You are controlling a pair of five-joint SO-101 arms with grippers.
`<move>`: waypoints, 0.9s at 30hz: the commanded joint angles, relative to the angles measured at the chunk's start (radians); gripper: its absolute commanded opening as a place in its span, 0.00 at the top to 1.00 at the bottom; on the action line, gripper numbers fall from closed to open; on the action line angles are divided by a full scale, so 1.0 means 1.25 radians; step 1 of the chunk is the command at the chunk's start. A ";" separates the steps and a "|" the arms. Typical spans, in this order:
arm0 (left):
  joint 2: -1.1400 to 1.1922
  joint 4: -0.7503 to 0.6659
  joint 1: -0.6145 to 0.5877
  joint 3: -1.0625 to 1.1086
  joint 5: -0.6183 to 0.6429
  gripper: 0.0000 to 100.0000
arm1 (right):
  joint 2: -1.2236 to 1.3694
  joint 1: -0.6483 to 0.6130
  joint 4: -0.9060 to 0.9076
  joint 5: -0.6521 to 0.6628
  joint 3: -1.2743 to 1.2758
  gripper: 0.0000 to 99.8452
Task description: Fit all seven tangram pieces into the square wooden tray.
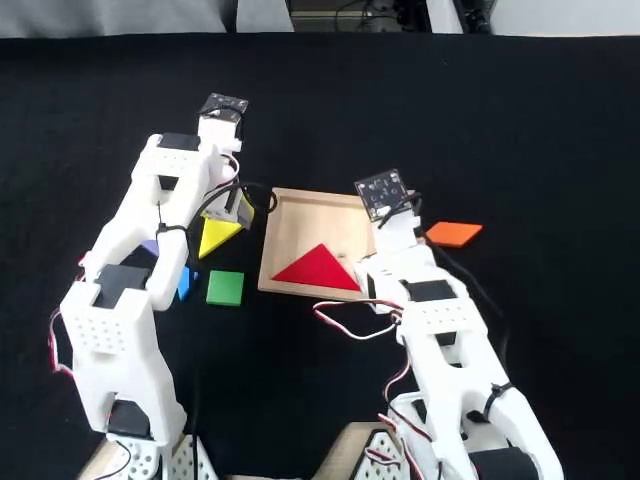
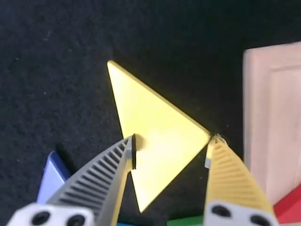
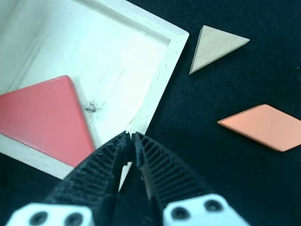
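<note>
The yellow triangle (image 2: 157,132) lies on the black table just left of the square wooden tray (image 2: 256,94). My left gripper (image 2: 171,143) is closed on it, the grey fingertip (image 2: 129,153) on one edge and the yellow fingertip (image 2: 214,146) at a corner. In the high view the left gripper (image 1: 238,208) is beside the yellow triangle (image 1: 216,236) and the tray (image 1: 300,205). A red triangle (image 3: 42,120) sits in the tray's near part. My right gripper (image 3: 132,136) hangs shut and empty over the tray's rim (image 3: 162,84).
An orange parallelogram (image 3: 265,126) and a plain wooden triangle (image 3: 214,44) lie right of the tray. A green square (image 1: 225,287), a blue piece (image 1: 183,282) and a purple piece (image 1: 150,247) lie left of it, near the left arm.
</note>
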 commanded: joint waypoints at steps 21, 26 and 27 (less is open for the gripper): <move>0.058 0.055 -0.029 -0.085 -0.042 0.75 | -0.026 -0.012 -0.014 0.007 -0.004 0.99; 0.058 0.113 -0.021 -0.134 -0.016 0.73 | -0.026 -0.012 -0.014 0.007 -0.004 0.99; 0.058 0.123 -0.023 -0.144 0.007 0.72 | -0.026 -0.012 -0.014 0.007 -0.004 0.99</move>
